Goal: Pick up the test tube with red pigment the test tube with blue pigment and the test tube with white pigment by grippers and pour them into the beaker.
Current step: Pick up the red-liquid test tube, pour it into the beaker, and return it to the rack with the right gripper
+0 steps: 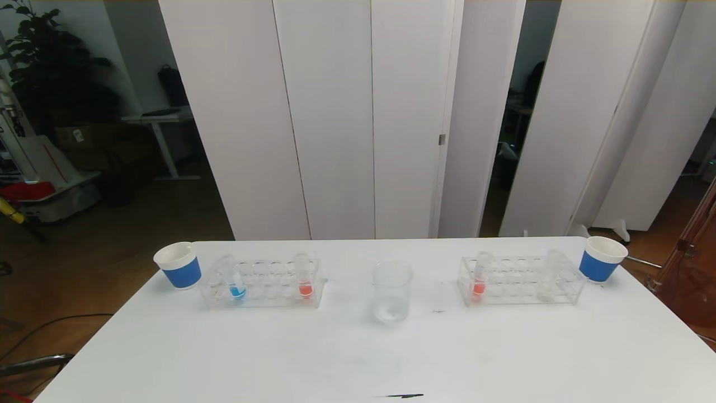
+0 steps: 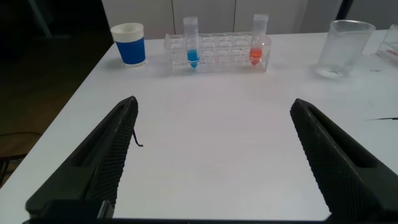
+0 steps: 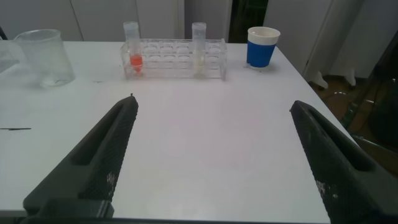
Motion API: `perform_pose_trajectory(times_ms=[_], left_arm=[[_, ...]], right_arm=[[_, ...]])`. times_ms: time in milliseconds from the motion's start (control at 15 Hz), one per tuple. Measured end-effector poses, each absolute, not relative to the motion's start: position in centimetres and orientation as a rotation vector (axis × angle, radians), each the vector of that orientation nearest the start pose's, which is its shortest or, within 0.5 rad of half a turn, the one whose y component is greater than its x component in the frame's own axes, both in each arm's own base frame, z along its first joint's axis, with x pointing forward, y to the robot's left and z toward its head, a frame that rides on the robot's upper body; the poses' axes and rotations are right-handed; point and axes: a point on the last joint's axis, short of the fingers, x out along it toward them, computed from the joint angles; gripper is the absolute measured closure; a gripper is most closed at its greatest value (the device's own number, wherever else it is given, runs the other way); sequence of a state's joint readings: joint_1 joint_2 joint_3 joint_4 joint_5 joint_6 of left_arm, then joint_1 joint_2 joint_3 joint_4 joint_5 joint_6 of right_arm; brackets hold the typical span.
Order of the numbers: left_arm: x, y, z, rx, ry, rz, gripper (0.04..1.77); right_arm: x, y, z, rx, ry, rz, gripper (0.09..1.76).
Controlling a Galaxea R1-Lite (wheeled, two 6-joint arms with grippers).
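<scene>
While both arms sit low over the near part of the white table (image 1: 358, 358), neither holds anything: the left gripper (image 2: 211, 162) has its dark fingers (image 2: 102, 158) spread wide with bare tabletop between them, and the right gripper (image 3: 211, 162) is equally splayed, fingers (image 3: 99, 155) well apart. Neither gripper shows in the head view. The beaker (image 1: 392, 291) stands upright at table centre, between two clear racks. The left rack (image 1: 263, 282) holds the test tube with blue pigment (image 1: 236, 284) upright near its left end and a tube with red pigment (image 1: 304, 280) upright near its right end. The right rack (image 1: 520, 280) holds a second red tube (image 1: 479, 280) near its left end and the test tube with white pigment (image 1: 548, 280) near its right end, both upright. A blue-banded paper cup (image 1: 179, 266) stands just beside the left rack's outer end; another cup (image 1: 601, 258) stands just beside the right rack's outer end. A short dark mark (image 1: 404, 396) lies well in from the table's near edge.
</scene>
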State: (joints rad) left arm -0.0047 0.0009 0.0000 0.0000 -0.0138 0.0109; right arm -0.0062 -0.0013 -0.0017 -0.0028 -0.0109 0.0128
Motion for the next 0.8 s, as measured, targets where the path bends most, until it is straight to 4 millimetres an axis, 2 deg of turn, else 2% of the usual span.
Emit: perform_pose_trajectory(times_ms=[800], left_arm=[[-2.27,-0.02,7.55,0.011,0.001,-0.018,0.06]], right_arm=[[-2.32,0.00,7.58,0.010,0.003,-0.015,0.10]])
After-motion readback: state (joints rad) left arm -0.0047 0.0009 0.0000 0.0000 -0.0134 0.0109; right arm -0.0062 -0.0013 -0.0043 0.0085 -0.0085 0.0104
